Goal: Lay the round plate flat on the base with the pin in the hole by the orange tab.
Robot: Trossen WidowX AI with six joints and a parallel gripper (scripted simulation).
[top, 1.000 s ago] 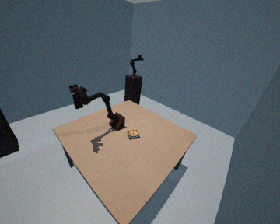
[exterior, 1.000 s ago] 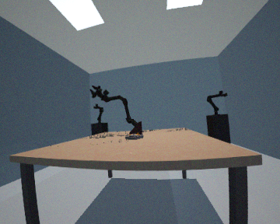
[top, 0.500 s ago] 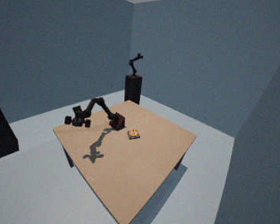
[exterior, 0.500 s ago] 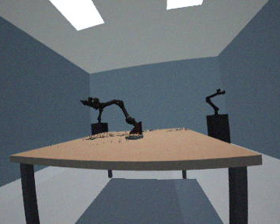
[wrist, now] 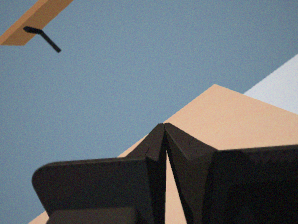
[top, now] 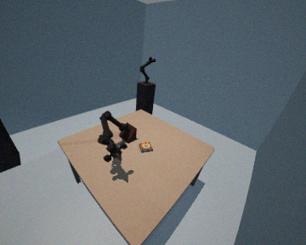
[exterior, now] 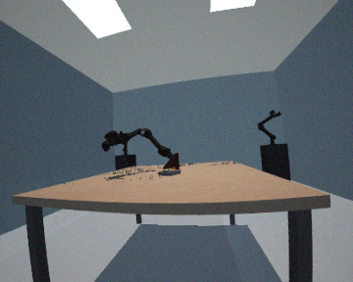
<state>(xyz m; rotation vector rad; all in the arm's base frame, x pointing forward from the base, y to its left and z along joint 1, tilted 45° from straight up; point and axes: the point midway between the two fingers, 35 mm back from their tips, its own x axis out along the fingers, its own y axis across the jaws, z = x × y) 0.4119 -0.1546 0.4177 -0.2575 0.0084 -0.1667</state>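
The gripper (top: 107, 157) hangs above the table (top: 168, 191), toward its left edge, jaws pressed fully together on nothing; the wrist view shows the two fingertips meeting at a point against wall and tabletop. The plate (top: 145, 145), marked by its orange ring, rests on its base (top: 146, 150) near the middle of the table, just beside the arm's red mount (top: 128, 132) and well apart from the gripper. Whether the plate is tilted on the pin cannot be made out at this range. The step in hand looks like an approach with closed fingers, suited to nudging rather than grasping. Done well, it would bring the tips low beside the orange tab, push along the rim so the plate turns about the post until the hole drops over the pin, then lift clear.
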